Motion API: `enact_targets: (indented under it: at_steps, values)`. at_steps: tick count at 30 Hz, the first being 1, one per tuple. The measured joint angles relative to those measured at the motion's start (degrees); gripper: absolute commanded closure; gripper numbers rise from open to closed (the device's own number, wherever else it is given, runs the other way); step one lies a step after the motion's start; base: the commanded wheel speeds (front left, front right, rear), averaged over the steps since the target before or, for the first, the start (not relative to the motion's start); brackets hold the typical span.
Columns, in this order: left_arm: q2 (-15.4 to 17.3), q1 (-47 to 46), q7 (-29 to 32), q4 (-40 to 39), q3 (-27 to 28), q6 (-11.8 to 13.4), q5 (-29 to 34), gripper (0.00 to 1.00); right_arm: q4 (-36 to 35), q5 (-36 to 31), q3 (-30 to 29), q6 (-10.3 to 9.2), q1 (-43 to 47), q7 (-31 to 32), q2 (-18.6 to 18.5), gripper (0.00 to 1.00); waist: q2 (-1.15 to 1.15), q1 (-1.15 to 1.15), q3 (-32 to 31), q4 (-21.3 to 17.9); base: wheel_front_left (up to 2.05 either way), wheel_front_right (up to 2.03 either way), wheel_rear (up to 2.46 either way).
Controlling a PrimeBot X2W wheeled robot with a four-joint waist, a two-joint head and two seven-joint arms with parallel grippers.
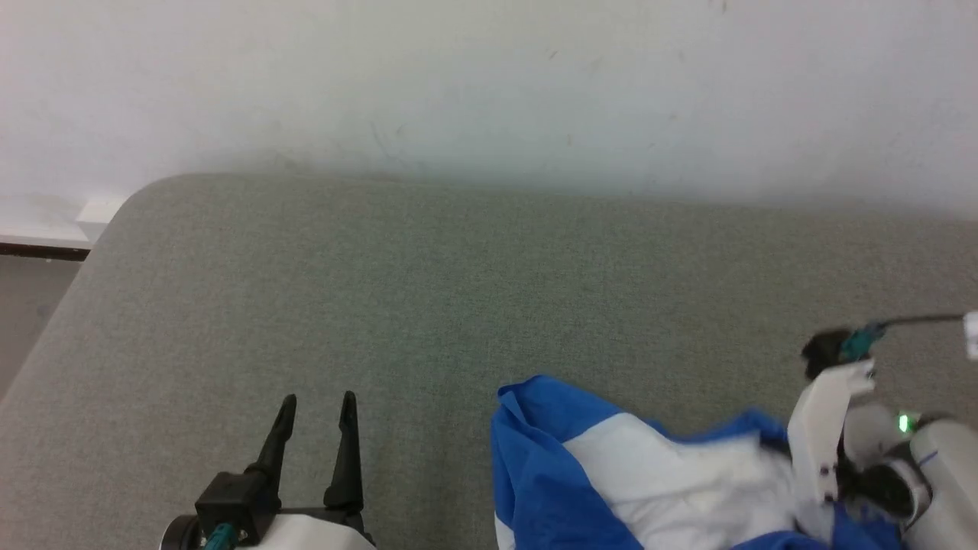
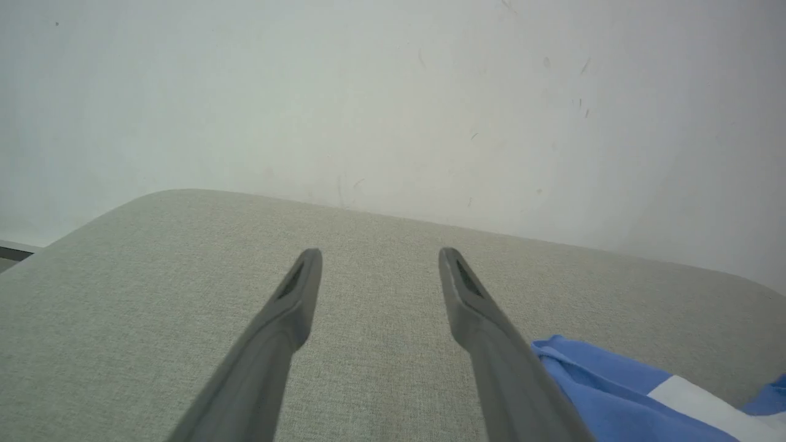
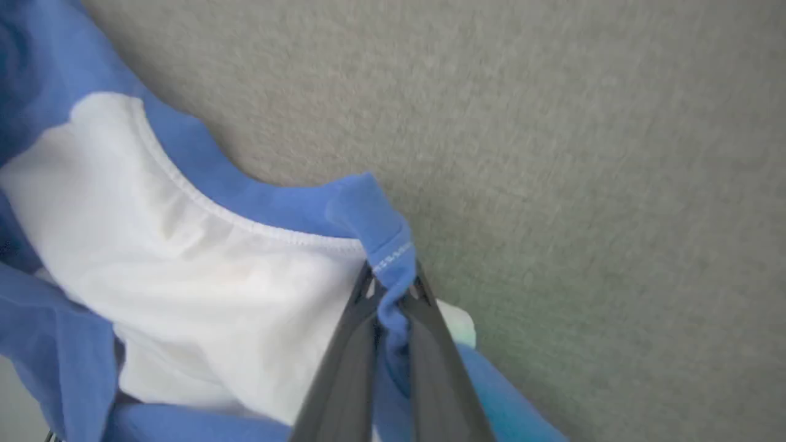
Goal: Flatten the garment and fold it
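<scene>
The garment (image 1: 657, 477) lies crumpled at the lower right of the grey cushion, white in the middle with bright blue edges. In the right wrist view my right gripper (image 3: 392, 287) is shut on a bunched blue hem of the garment (image 3: 202, 270), the cloth pinched between both fingertips. The head view shows that arm's pale wrist (image 1: 821, 435) over the garment's right side, its fingers hidden. My left gripper (image 1: 317, 405) stands open over bare cushion to the left of the garment, nothing between its fingers. The left wrist view has the left gripper (image 2: 379, 258) with the garment's blue edge (image 2: 608, 387) at lower right.
A grey-green padded surface (image 1: 428, 290) carries everything, with a rounded far-left corner. A white wall (image 1: 489, 84) rises right behind it. A strip of floor and dark baseboard (image 1: 38, 252) shows at the far left.
</scene>
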Motion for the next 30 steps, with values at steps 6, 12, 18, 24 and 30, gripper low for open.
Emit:
enact_targets:
  at_steps: [6,12,18,24,30]
  values:
    - [-0.3,-0.5,0.0,0.0,0.2,-1.0,0.5,0.00,-2.2,-5.2,-3.8,0.02,-10.2,-21.0,-2.4,1.00,-0.01,0.00,0.8,-0.2,0.00,0.00,0.00]
    - [-1.0,-1.6,0.0,0.3,0.0,-1.7,1.0,0.00,8.5,-8.1,-6.3,0.00,-12.7,-28.8,-1.9,0.94,-0.01,0.01,2.2,0.0,0.00,0.00,0.00]
    - [-1.6,-1.9,0.0,1.2,-0.3,-2.1,1.0,0.00,19.1,-10.3,-8.2,0.01,-12.0,-39.8,2.2,0.00,-0.01,0.00,2.9,0.2,0.00,0.00,0.00]
    - [-1.8,-2.0,0.0,2.2,0.2,-2.1,1.5,0.00,18.3,-14.7,-11.0,0.01,-10.2,-56.5,3.9,0.00,-0.01,0.00,1.3,-0.3,0.00,0.00,0.00]
    - [-1.7,0.3,0.0,3.0,1.3,-1.7,1.8,0.00,6.6,-19.3,-15.4,0.01,0.1,-58.4,6.9,0.00,-0.01,-0.01,-1.8,-1.5,0.00,0.00,0.00]
